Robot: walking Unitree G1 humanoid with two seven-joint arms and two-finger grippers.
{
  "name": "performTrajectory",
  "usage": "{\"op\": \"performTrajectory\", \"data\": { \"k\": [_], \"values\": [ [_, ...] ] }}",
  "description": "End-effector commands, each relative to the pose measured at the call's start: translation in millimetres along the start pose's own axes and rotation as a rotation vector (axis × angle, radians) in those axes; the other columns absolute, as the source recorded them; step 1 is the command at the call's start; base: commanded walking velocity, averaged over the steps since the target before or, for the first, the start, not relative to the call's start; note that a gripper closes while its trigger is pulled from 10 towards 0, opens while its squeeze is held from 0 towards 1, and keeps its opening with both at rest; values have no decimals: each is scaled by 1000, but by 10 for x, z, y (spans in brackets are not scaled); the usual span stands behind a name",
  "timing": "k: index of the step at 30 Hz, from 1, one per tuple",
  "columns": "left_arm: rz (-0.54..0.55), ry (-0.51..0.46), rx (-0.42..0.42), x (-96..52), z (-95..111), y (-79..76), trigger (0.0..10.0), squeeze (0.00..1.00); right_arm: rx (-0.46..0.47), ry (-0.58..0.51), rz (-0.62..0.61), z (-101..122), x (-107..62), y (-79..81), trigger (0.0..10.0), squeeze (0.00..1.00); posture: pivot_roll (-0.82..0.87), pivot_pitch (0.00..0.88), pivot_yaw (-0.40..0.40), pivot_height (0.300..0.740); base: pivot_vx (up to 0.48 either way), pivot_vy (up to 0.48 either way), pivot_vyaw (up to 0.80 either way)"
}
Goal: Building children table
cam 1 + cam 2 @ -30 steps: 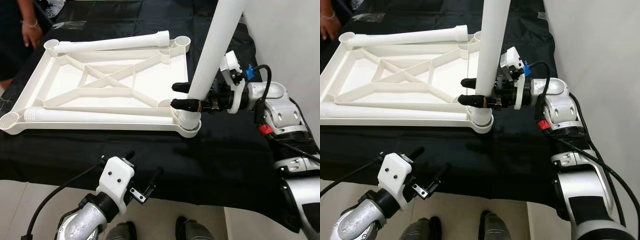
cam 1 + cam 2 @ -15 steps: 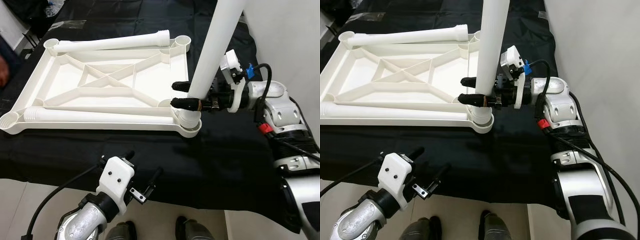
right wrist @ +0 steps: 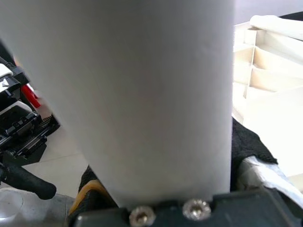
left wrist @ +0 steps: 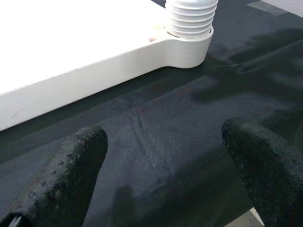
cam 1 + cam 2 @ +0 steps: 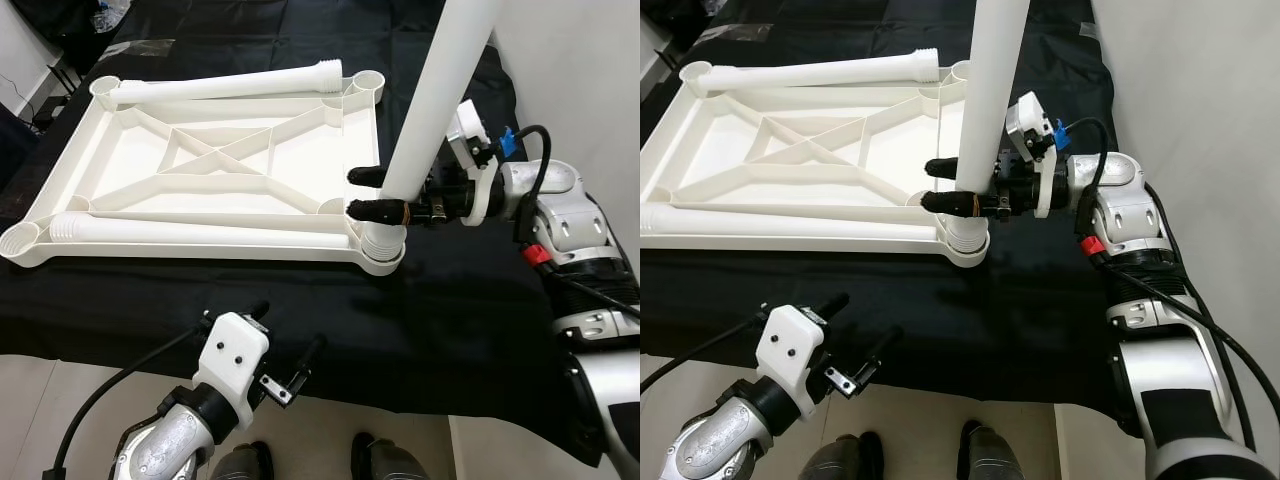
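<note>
A white plastic table top (image 5: 215,170) lies upside down on a black cloth. One white leg (image 5: 435,100) stands nearly upright, its threaded end (image 4: 191,19) in the near right corner socket (image 5: 382,250). My right gripper (image 5: 352,192) is shut on this leg just above the socket, one finger on each side. In the right wrist view the leg (image 3: 142,94) fills the space between the fingers. Two more legs lie flat on the top, one along the far edge (image 5: 225,85) and one along the near edge (image 5: 200,233). My left gripper (image 5: 289,325) hangs open, low over the cloth's near edge.
The black cloth (image 5: 450,310) covers the whole work surface, and its front edge runs beneath my left gripper. A white wall (image 5: 580,70) stands close on the right. Pale floor and my feet (image 5: 385,462) lie below.
The person's hand at the far left has gone out of view. The upright leg and my right gripper have shifted slightly to the right. The left arm is unmoved.
</note>
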State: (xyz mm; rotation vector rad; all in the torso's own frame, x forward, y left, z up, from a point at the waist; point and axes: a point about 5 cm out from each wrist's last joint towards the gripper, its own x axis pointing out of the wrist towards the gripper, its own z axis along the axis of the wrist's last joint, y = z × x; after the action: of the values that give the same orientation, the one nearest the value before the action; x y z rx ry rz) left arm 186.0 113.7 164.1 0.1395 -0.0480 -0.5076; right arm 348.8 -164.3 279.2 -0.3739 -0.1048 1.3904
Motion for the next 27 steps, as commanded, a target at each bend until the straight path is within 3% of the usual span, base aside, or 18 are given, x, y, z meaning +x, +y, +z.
{"op": "performTrajectory", "data": {
  "k": [1,13,19,27],
  "values": [
    [-5,21,3,-33,-20,-2,10000,0,44,51,38,-120,2,52,10000,0,15,299,9,740,0,0,0],
    [-4,20,2,-30,-19,-3,10000,0,61,51,43,-153,33,69,10000,0,14,299,7,740,0,0,0],
    [-3,20,2,-28,-20,-3,10000,0,83,43,-22,-220,78,60,10000,0,13,299,6,740,0,0,0],
    [-3,22,1,-30,-30,0,10000,0,122,30,-98,-351,104,170,10000,0,9,292,12,740,0,0,0]
  ]
}}
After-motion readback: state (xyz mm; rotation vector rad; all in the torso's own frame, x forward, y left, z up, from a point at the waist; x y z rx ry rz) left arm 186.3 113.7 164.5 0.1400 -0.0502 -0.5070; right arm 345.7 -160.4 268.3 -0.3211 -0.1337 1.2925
